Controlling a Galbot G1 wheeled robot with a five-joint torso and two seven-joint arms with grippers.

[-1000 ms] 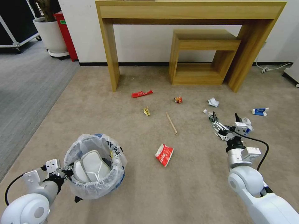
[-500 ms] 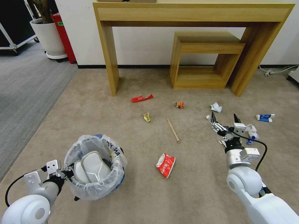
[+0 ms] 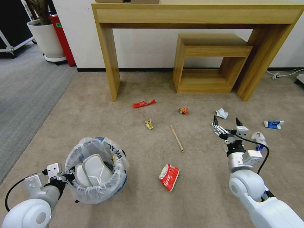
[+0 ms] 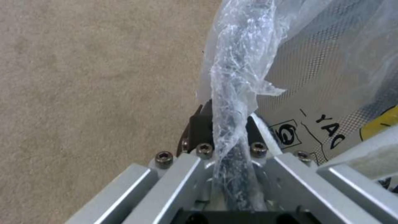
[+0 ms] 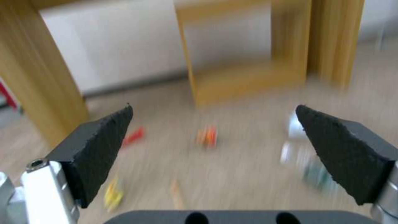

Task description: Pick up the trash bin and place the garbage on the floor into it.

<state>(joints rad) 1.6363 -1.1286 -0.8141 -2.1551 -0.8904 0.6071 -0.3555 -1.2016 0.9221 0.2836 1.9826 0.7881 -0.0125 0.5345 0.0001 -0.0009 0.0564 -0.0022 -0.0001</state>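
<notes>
The trash bin, blue with a crinkly whitish bag, stands on the tan floor at near left, with white items inside. My left gripper is shut on its bagged rim. My right gripper hovers open and empty over the floor at right. Garbage lies around: a red wrapper, an orange wrapper, a yellow wrapper, a wooden stick, a red packet, crumpled white paper and two blue-white packets. A small bottle lies just beyond the right fingers.
A tall wooden console table stands against the far wall with a smaller wooden table nested under it. A white plant pot and a red object sit far left by grey ribbed carpet. A cable lies far right.
The whole picture has shifted, so the camera has moved: the table looms larger and the litter sits further right and lower. The left arm keeps its pose while the right has begun to move, and the left gripper still holds the bin.
</notes>
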